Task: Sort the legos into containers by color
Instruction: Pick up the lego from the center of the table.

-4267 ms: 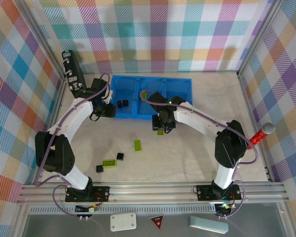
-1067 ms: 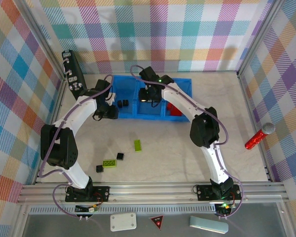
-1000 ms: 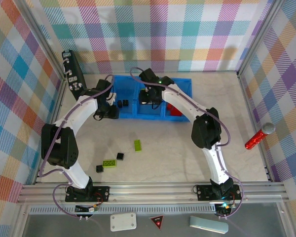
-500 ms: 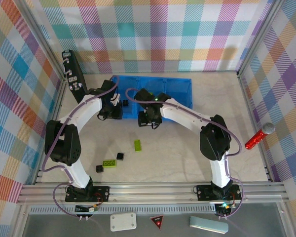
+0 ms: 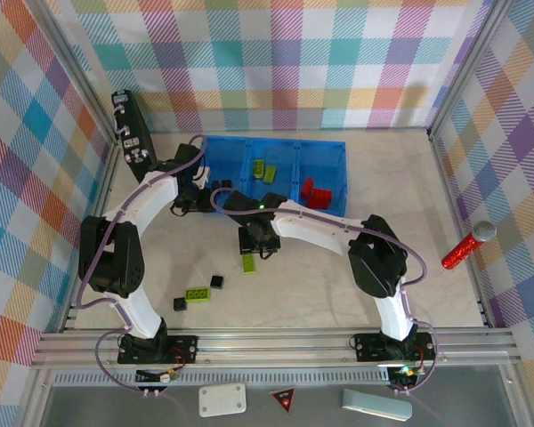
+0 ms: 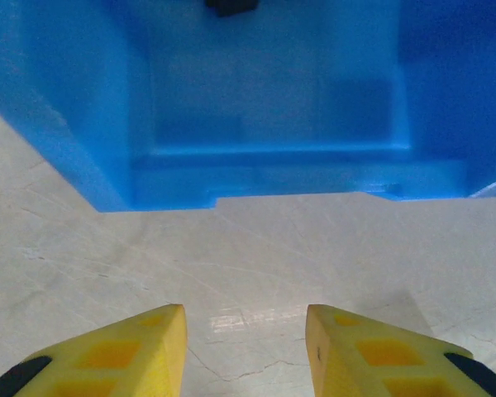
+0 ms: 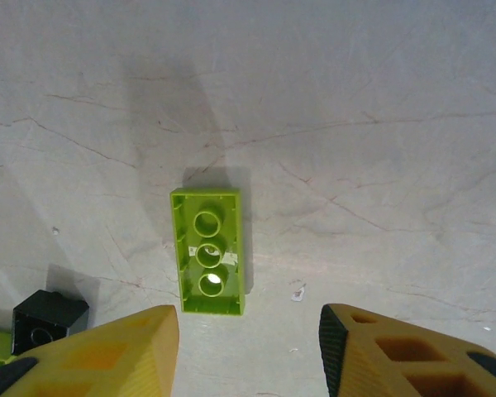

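Observation:
The blue tray point(image 5: 325, 153) holds green legos point(image 5: 265, 169) in its middle container and red legos point(image 5: 316, 191) in the right one. My right gripper point(image 5: 254, 245) hovers open just behind a lime-green lego point(image 5: 248, 262) on the table. In the right wrist view this lego point(image 7: 208, 251) lies upside down ahead of the open gripper point(image 7: 248, 331). My left gripper point(image 6: 245, 331) is open and empty over bare table at the front wall of the left container point(image 6: 273, 169), which holds two black legos point(image 6: 231, 7). Two black cubes point(image 5: 217, 281) point(image 5: 180, 303) and a green brick point(image 5: 196, 294) lie nearer.
A black case point(image 5: 129, 133) leans at the far left wall. A red stick with a grey head point(image 5: 467, 245) rests at the right edge. Checkered walls close in three sides. In the right wrist view, a black cube point(image 7: 50, 318) sits left of the fingers.
My right arm has swung from over the tray's middle container toward the near side, down over the green lego on the table. A second green brick now lies in that container. The left arm barely moved.

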Action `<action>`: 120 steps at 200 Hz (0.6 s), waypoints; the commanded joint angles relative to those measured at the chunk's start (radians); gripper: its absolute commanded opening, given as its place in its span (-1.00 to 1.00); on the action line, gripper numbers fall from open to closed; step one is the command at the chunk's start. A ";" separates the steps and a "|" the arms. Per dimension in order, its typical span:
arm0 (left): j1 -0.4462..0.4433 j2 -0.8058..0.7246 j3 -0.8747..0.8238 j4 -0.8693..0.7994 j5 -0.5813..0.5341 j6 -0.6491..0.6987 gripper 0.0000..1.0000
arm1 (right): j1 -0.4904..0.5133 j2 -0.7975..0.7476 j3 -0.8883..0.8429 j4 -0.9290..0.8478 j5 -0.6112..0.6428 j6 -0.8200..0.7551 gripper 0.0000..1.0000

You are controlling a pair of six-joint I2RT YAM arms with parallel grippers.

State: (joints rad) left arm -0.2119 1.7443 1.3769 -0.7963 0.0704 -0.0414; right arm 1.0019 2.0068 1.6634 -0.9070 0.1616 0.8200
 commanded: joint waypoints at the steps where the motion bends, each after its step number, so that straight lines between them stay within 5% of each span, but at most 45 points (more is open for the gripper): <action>1: 0.026 -0.030 -0.014 0.016 0.023 -0.022 -0.15 | 0.020 0.059 0.046 -0.027 0.042 0.070 0.01; 120: 0.058 -0.065 -0.019 0.020 0.032 -0.025 -0.15 | 0.069 0.237 0.204 -0.109 0.070 0.100 0.08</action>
State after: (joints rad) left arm -0.1673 1.7100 1.3705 -0.7780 0.0891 -0.0601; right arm 1.0668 2.2185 1.8423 -0.9703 0.2203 0.9024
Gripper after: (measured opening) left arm 0.423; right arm 0.543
